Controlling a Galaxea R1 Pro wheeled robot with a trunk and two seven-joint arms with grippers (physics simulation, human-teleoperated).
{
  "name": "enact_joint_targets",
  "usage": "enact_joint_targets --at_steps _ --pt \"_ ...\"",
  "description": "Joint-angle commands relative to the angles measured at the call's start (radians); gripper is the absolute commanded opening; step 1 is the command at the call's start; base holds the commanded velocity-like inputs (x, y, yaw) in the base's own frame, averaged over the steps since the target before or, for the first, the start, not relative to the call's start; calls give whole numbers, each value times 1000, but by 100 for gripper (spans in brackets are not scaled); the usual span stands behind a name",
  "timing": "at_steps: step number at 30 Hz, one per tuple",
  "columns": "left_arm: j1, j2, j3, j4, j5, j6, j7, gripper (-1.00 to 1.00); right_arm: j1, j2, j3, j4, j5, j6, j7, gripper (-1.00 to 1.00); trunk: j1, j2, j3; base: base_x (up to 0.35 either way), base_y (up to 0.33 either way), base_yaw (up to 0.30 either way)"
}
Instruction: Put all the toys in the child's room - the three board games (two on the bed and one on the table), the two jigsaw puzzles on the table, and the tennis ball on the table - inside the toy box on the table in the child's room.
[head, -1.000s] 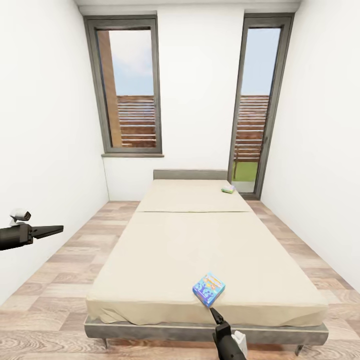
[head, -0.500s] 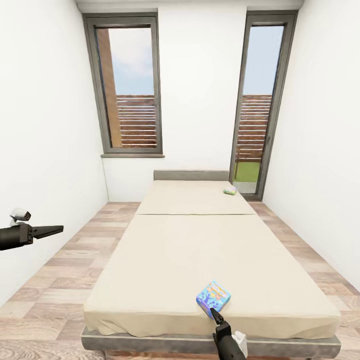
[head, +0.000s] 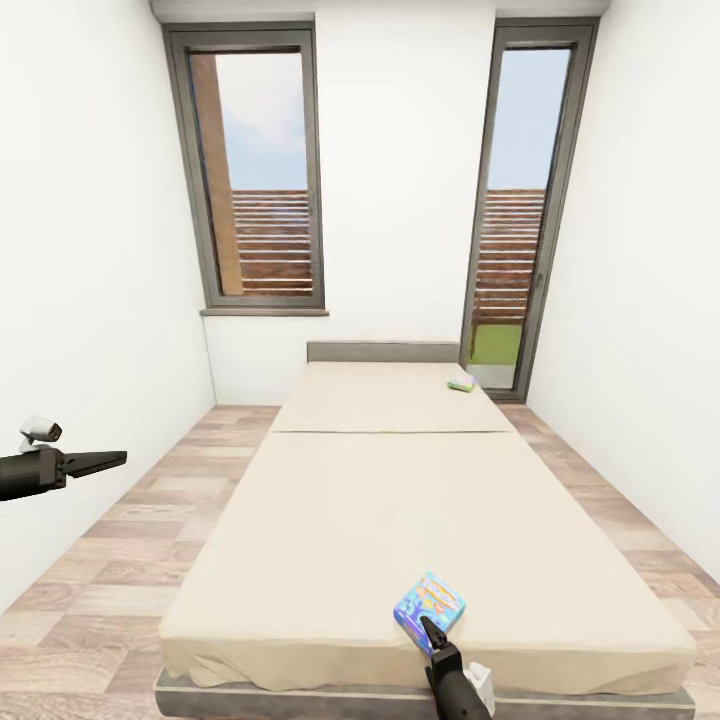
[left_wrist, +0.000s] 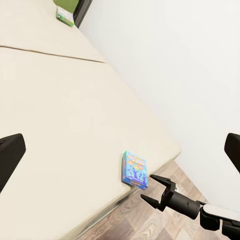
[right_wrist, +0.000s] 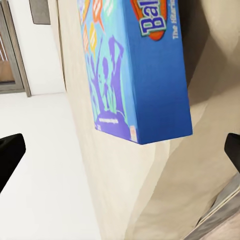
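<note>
Two board games lie on the beige bed (head: 400, 500). A blue one (head: 430, 608) rests near the foot edge, and a pale green one (head: 461, 383) lies far off by the headboard. My right gripper (head: 424, 624) stands open just short of the blue box (right_wrist: 135, 70), which looms close between its spread fingers (right_wrist: 10, 155). From the left wrist view the blue box (left_wrist: 134, 170) lies just ahead of the open right gripper (left_wrist: 154, 189), with the green box (left_wrist: 65, 16) at the far corner. My left gripper (head: 108, 460) hangs open over the floor to the bed's left. The table, toy box, jigsaw puzzles and tennis ball are out of view.
White walls close in on both sides of the bed, with strips of wood-plank floor (head: 130, 540) between. Two tall grey-framed windows (head: 262, 180) stand behind the grey headboard (head: 380, 351).
The camera has rolled forward toward the bed, so the bed's foot and the blue box now sit lower and nearer, with the box right at the right gripper's tips. Both arms hold their pose.
</note>
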Motion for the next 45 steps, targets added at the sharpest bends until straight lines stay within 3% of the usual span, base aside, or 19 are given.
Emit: enact_joint_targets --at_steps 1,17,34,45 --pt "-1 0 0 0 -1 11 -4 100 0 0 -1 0 -10 6 2 100 0 0 -1 25 0 0" --pt "0 0 0 0 0 11 -4 100 0 0 -1 0 -10 5 2 100 0 0 -1 5 0 0" --pt "0 0 0 0 0 11 -4 100 0 -1 -1 0 -10 5 2 100 50 -91 -42 0 0 0" --pt "0 0 0 0 1 11 -4 100 0 -1 -1 0 -10 5 2 100 50 -91 -42 0 0 0"
